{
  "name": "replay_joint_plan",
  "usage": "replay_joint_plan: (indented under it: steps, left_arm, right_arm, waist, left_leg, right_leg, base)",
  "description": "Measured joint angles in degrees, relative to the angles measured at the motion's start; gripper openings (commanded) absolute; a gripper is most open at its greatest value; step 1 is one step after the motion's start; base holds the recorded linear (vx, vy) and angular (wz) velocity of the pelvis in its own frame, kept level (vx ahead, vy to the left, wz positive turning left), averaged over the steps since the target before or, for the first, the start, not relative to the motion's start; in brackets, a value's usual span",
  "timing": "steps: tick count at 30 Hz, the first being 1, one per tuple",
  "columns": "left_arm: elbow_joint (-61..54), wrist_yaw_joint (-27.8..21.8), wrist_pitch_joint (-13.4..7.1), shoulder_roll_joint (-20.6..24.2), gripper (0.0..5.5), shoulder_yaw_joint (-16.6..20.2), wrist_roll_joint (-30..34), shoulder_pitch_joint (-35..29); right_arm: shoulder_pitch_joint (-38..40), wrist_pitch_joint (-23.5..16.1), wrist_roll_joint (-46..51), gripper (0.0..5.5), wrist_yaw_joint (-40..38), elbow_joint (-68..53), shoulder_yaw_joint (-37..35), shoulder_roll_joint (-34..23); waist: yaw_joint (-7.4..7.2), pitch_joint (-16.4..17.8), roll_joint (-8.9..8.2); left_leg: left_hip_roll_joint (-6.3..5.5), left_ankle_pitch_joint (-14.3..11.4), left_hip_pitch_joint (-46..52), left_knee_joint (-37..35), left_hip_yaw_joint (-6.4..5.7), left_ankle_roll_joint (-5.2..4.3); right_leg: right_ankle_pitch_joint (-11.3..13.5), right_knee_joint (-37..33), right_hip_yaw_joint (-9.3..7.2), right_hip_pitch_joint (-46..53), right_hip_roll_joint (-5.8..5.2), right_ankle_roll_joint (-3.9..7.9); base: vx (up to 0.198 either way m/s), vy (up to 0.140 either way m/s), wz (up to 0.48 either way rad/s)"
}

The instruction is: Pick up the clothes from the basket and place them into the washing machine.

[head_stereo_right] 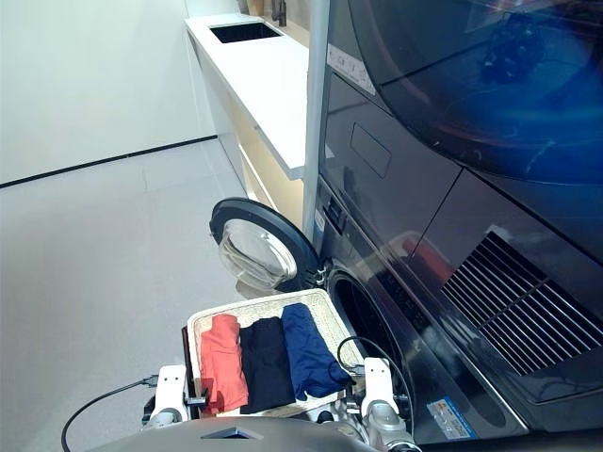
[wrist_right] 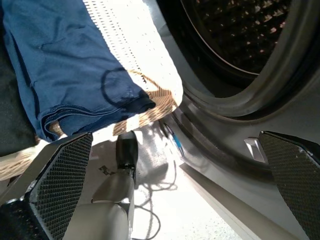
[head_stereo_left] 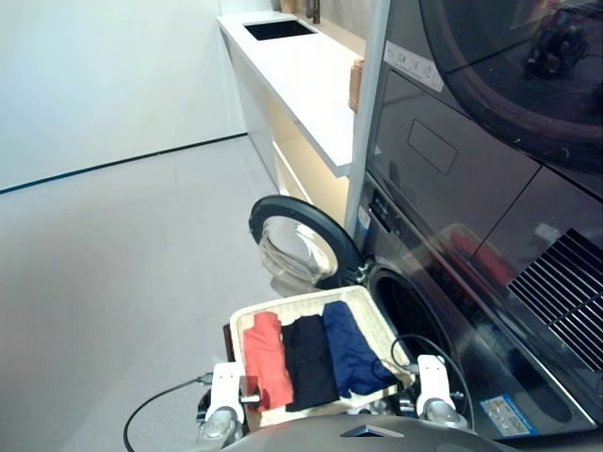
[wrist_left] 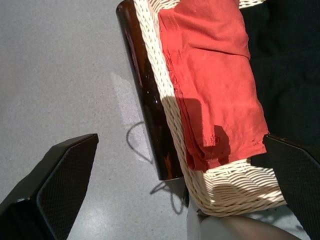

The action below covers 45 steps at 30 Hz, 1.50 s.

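Nothing is loaded so far: the red shirt [head_stereo_left: 268, 358], black garment [head_stereo_left: 308, 362] and blue garment [head_stereo_left: 352, 348] are all lying side by side in the basket [head_stereo_left: 372, 311], just beside the washing machine's open drum [wrist_right: 240, 30]. Both the left gripper [wrist_left: 175, 200] and right gripper [wrist_right: 165, 195] are hanging spread and empty, so all three transfers are waiting.

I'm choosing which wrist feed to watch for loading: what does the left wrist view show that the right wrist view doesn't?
Only the left wrist view shows the red-orange garment lying at the basket's edge, and a dark glossy bar along the basket's outer side. Only the right wrist view shows the navy garment and the washing machine's open porthole with its perforated drum. Both show the wicker basket, a strip of the black garment, and an open gripper holding nothing.
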Motion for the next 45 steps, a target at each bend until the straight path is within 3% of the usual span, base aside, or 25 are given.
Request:
replay_joint_plan:
  steps: [6,10,16,18,21,24,30,35,39,42,45]
  left_arm:
    - [-0.5,0.1,0.0,-0.1,5.5,-0.1,-1.2,-1.4]
    - [-1.3,1.1,0.1,-0.1,5.5,-2.4,-1.5,-3.5]
    - [-4.7,3.6,0.0,0.0,5.5,-4.5,-4.6,-11.3]
    - [-5.2,4.8,-0.2,0.3,5.5,-5.1,-5.8,-15.5]
    - [-5.1,6.4,-0.4,0.1,5.5,-5.7,-6.5,-19.2]
    - [-4.9,8.9,-0.4,0.3,5.5,-5.5,-7.4,-23.4]
    - [-5.1,13.4,-1.3,1.3,5.5,-5.4,-9.5,-33.9]
    - [-4.9,16.3,-1.5,5.2,5.5,-3.7,-9.8,-43.2]
    - [-3.4,18.0,-1.4,7.3,5.5,-1.4,-10.6,-48.6]
    - [-3.3,19.0,-1.4,8.1,5.5,-1.0,-11.1,-50.2]
    - [-3.3,19.6,-1.4,9.6,5.5,0.8,-11.9,-51.6]
  right_arm:
    - [-0.2,-0.1,-1.1,5.5,0.0,-3.2,2.2,-0.2]
    - [-1.2,-0.1,-1.8,5.5,0.0,-6.0,6.2,-0.9]
    - [-6.7,-0.2,-3.9,5.5,-0.9,-12.2,11.2,-2.4]
    - [-10.5,-0.3,-3.9,5.5,-1.3,-14.5,12.1,-2.9]
    - [-14.6,-0.3,-4.0,5.5,-2.1,-16.5,14.8,-3.4]
    - [-18.0,-0.6,-3.9,5.5,-2.8,-20.4,15.5,-3.2]
    - [-23.5,-2.5,-3.9,5.5,-4.7,-26.2,17.8,-4.1]
    - [-29.2,-3.7,-3.8,5.5,-5.7,-30.6,18.8,-4.4]
    - [-31.9,-4.5,-3.6,5.5,-6.0,-32.0,19.0,-4.5]
    - [-31.8,-5.3,-3.5,5.5,-6.0,-32.5,19.0,-4.7]
    - [-31.9,-5.5,-3.4,5.5,-5.9,-34.1,19.0,-4.7]
  waist:
    - [0.0,0.7,0.0]
    - [-0.04,1.3,-0.02]
    - [-0.21,5.8,-0.29]
    - [-0.32,8.9,-0.36]
    - [-0.42,11.1,-0.58]
    - [-1.62,13.4,-0.94]
    - [-2.13,17.6,-1.44]
    - [-3.87,20.4,-2.69]
    - [-5.0,21.1,-3.08]
    - [-5.55,21.0,-3.17]
    - [-6.38,20.9,-3.34]
  left_leg:
    - [-0.03,0.1,-1.2,0.2,0.27,-0.04]
    - [-0.05,0.5,-3.2,0.2,0.72,-0.39]
    - [-0.27,1.9,-9.4,1.1,0.85,-0.8]
    - [-0.38,2.5,-12.6,2.0,1.07,-0.9]
    - [-0.37,2.6,-15.1,2.4,2.16,-0.94]
    - [-0.45,3.5,-18.6,2.4,2.49,-0.9]
    - [-0.57,4.2,-26.3,3.7,2.37,-1.16]
    - [-0.88,4.2,-34.9,7.5,3.14,-1.25]
    - [-1.47,3.7,-41.1,11.0,3.85,-0.97]
    - [-1.54,2.5,-45.1,14.6,3.9,-0.97]
    - [-1.51,1.1,-50.9,19.2,4.08,-0.94]
  right_leg:
    - [0.1,0.0,0.26,-1.4,0.01,-0.08]
    - [0.4,0.2,0.64,-3.7,0.02,-0.1]
    - [2.2,0.4,0.68,-9.9,-0.09,-0.3]
    - [2.9,1.5,1.02,-13.3,-0.13,-0.56]
    - [3.1,2.6,1.86,-16.8,-0.12,-0.53]
    - [3.6,3.7,1.89,-20.9,-0.27,-0.58]
    - [4.1,6.3,1.82,-29.2,-0.36,-1.25]
    - [4.0,10.1,1.79,-37.9,-0.72,-1.23]
    - [3.8,13.3,2.14,-44.2,-1.31,-1.29]
    - [3.3,15.4,2.5,-47.6,-1.33,-0.89]
    - [3.0,17.6,3.0,-52.4,-1.17,-1.3]
  base:
    - [0.0,0.0,0.0]
    - [-0.085,0.026,-0.047]
    - [-0.111,0.042,-0.021]
    - [-0.057,0.049,-0.068]
    - [-0.041,0.057,-0.163]
    - [-0.046,0.019,-0.011]
    - [-0.071,0.015,0.018]
    - [-0.076,0.027,0.034]
    - [0.0,0.0,0.0]
    - [-0.004,0.021,-0.007]
    - [0.0,0.0,0.0]
